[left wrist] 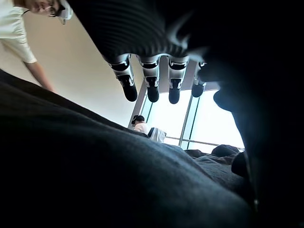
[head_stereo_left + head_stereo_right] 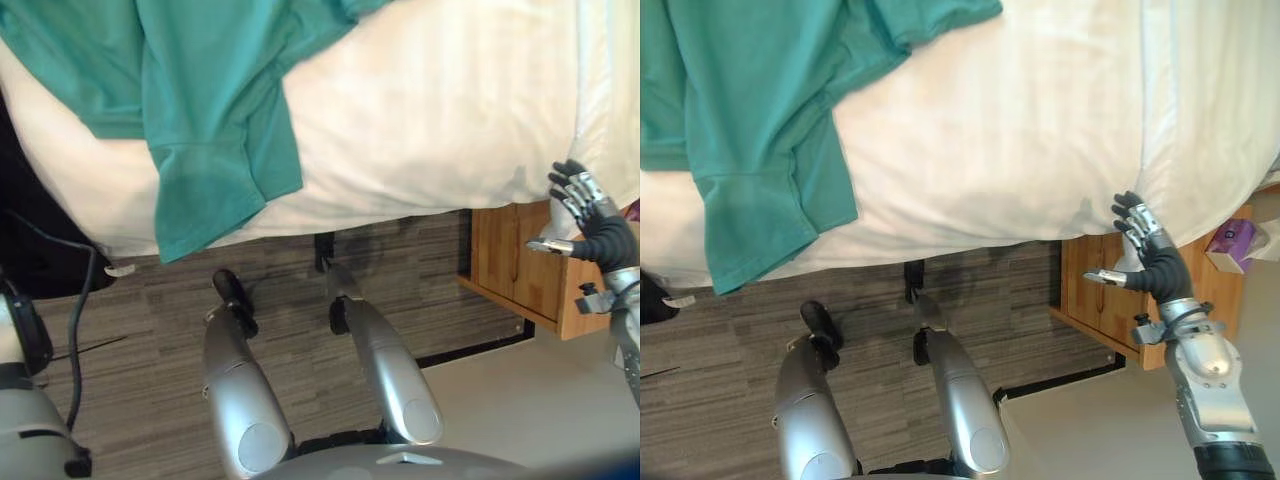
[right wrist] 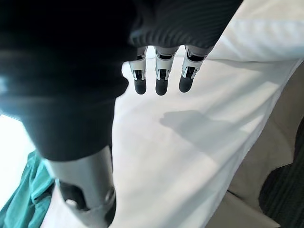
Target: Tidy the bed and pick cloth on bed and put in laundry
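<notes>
Right hand (image 2: 1143, 243) hovers at the bed's (image 2: 430, 110) smooth white edge, fingers straight and apart, holding nothing. Teal cloth (image 2: 200, 130), soft and rumpled, drapes over the bed's edge, well apart. Left hand (image 1: 152, 85), fingers straight, over dark fabric (image 1: 95, 175).

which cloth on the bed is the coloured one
The teal garment on the robot's left, one end hanging over the edge. Beside it is white bedding, near the open right robot hand.
</notes>
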Tool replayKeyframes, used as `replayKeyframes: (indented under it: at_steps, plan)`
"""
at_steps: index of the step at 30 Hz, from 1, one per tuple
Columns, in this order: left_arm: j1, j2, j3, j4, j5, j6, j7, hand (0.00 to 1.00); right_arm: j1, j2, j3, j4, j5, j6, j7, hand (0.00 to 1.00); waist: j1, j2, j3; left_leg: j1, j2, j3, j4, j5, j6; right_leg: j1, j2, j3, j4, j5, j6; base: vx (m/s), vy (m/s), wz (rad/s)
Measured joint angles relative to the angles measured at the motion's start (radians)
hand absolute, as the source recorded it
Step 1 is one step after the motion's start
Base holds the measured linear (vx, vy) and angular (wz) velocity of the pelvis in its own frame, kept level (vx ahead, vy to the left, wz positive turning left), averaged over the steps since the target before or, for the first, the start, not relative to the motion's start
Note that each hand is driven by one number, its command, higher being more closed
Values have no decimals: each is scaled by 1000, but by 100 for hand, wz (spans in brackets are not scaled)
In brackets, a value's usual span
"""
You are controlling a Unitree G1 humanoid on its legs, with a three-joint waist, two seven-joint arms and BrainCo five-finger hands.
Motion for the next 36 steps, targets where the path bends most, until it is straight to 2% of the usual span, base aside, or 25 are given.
replayKeyframes:
  at_steps: [1,2,4,5,7,8,10,12,14,17,20,22,23,24,25,26,27,28,29,30,31,32,33,34,36]
  plan:
    - [4,-11,-1,-23,43,31,-64,0,0,0,-13,-11,18,-11,18,0,3,7,2,-14,2,0,9,-3,4,-13,-2,-4,8,1,0,-4,-34,-4]
    - [4,-10,-1,-29,65,46,-96,0,0,-2,-16,-18,28,-14,24,0,6,10,1,-20,4,0,14,-7,4,-20,-2,-4,13,1,0,12,-28,-4]
    - [4,-7,-21,-26,143,126,-211,0,-2,-3,-19,-43,61,-22,53,0,14,21,0,-33,6,5,22,-15,11,-35,-5,-6,24,1,-1,11,-12,-3]
    - [4,-7,-35,-23,168,149,-246,100,-4,-4,-19,-47,75,-22,58,0,15,24,-1,-38,6,5,24,-16,13,-38,-7,-7,27,1,0,21,-22,3]
    - [5,-7,-85,-17,351,214,-441,100,-35,-19,-21,-52,137,-30,70,0,18,33,-5,-67,-3,5,35,-21,22,-68,-20,-11,43,-3,4,4,-7,8]
    - [4,-7,-96,-18,415,223,-490,100,-52,-20,-21,-50,152,-29,77,0,18,34,-4,-73,-4,9,38,-22,24,-74,-24,-11,44,-3,4,-6,7,4]
    - [-7,-7,-110,-50,643,238,-679,100,-125,-21,-21,-55,203,-30,97,0,15,47,-10,-93,-11,16,52,-28,36,-91,-39,-22,47,0,6,0,0,0]
    - [-7,-6,-131,-69,736,240,-794,100,-150,-22,-21,-56,221,-29,101,0,13,59,-15,-98,-20,21,51,-31,42,-98,-49,-21,47,6,5,0,0,0]
    - [-6,-7,-170,-97,863,240,-995,100,-180,-22,-20,-55,241,-20,111,0,5,84,-27,-99,-31,26,50,-36,51,-100,-61,-21,47,16,1,8,29,2]
    - [-2,-7,-214,-114,969,239,-1186,100,-191,-22,-20,-68,243,-10,123,0,-11,110,-39,-99,-41,30,46,-38,57,-101,-70,-21,47,17,4,2,7,3]
    - [5,-7,-236,-145,1007,220,-1301,100,-194,-22,-21,-67,244,-7,133,0,-15,119,-44,-98,-44,37,38,-38,58,-101,-72,-18,46,17,4,0,-4,-1]
    - [7,-4,-266,-145,982,196,-1315,100,-196,-22,-21,-67,244,-7,136,0,-17,132,-51,-97,-44,39,34,-37,58,-102,-72,-18,45,17,4,2,-16,1]
    - [10,2,-275,-145,949,191,-1315,100,-198,-22,-21,-67,245,-7,136,0,-18,137,-54,-96,-44,40,33,-37,58,-102,-72,-18,45,17,4,8,-32,1]
    - [21,15,-285,-145,863,163,-1301,100,-201,-22,-25,-68,245,-4,136,0,-17,149,-60,-94,-45,42,30,-37,58,-102,-73,-18,45,17,4,13,-31,-1]
    - [43,61,-314,-141,683,126,-1233,100,-207,-23,-31,-77,245,8,136,0,-15,157,-64,-81,-50,48,24,-36,58,-100,-76,-15,46,17,4,0,0,0]
    - [53,87,-332,-139,579,107,-1197,100,-207,-24,-39,-86,247,15,136,0,-12,159,-65,-74,-55,52,16,-34,58,-98,-79,-12,46,17,4,0,0,0]
    - [67,134,-371,-131,349,46,-1122,100,-206,-35,-45,-103,263,29,132,0,-6,165,-69,-56,-66,61,2,-31,59,-89,-88,-7,47,17,4,10,0,8]
    - [105,175,-391,-128,71,-37,-1048,100,-200,-54,-54,-128,265,55,123,0,-1,175,-70,-29,-75,67,-7,-30,60,-66,-97,-7,46,15,7,11,9,14]
    - [130,173,-391,-131,-38,-76,-1023,100,-193,-61,-65,-141,266,64,120,0,1,187,-71,-16,-74,71,-7,-30,60,-49,-102,-8,46,13,10,11,28,26]
    - [200,157,-392,-177,-243,-159,-987,100,-167,-54,-101,-185,265,79,111,0,5,204,-74,18,-77,80,-13,-32,63,-9,-111,-17,46,3,22,8,49,36]
    - [274,119,-392,-252,-440,-245,-977,100,-119,-44,-141,-236,261,83,103,0,14,213,-79,55,-91,78,-23,-36,68,31,-125,-26,47,-8,35,4,60,41]
    - [315,91,-391,-303,-519,-281,-975,100,-92,-39,-160,-263,259,84,100,0,16,218,-82,68,-97,75,-27,-38,72,48,-132,-33,47,-12,40,-6,79,44]
    - [401,19,-388,-424,-653,-346,-975,100,-50,-13,-188,-320,237,88,92,0,21,216,-85,94,-114,73,-39,-38,76,77,-148,-39,49,-19,45,-9,71,43]
    - [472,-55,-387,-509,-747,-389,-977,100,-32,20,-193,-360,192,88,82,0,21,211,-95,102,-129,73,-44,-37,81,85,-163,-44,55,-26,55,-13,89,42]
    - [609,-231,-397,-660,-912,-430,-997,100,-15,98,-170,-429,44,88,47,0,21,196,-109,117,-154,77,-58,-30,91,101,-183,-56,54,-28,57,0,75,34]
